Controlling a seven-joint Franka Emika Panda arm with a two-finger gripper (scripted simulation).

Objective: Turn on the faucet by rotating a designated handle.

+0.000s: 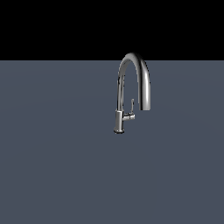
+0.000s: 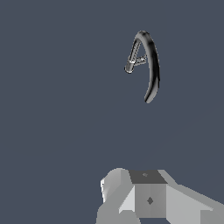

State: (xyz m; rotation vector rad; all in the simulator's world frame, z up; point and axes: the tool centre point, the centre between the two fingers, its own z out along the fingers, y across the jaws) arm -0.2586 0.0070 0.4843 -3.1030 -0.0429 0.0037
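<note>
faucet (image 1: 131,94) stands right of centre in the exterior view, handle (image 1: 130,113) with upright blade beside its stem; claw (image 2: 144,201) well apart from it, finger state cannot tell.

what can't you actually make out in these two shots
- Gripper: wrist view shows only its grey body, cut off by the picture edge; no fingers visible, and it is absent from the exterior view.
- Small thin chrome handle lever: too small in both views to read its angle.
- Shiny chrome gooseneck faucet: outlet interior unseen.
</note>
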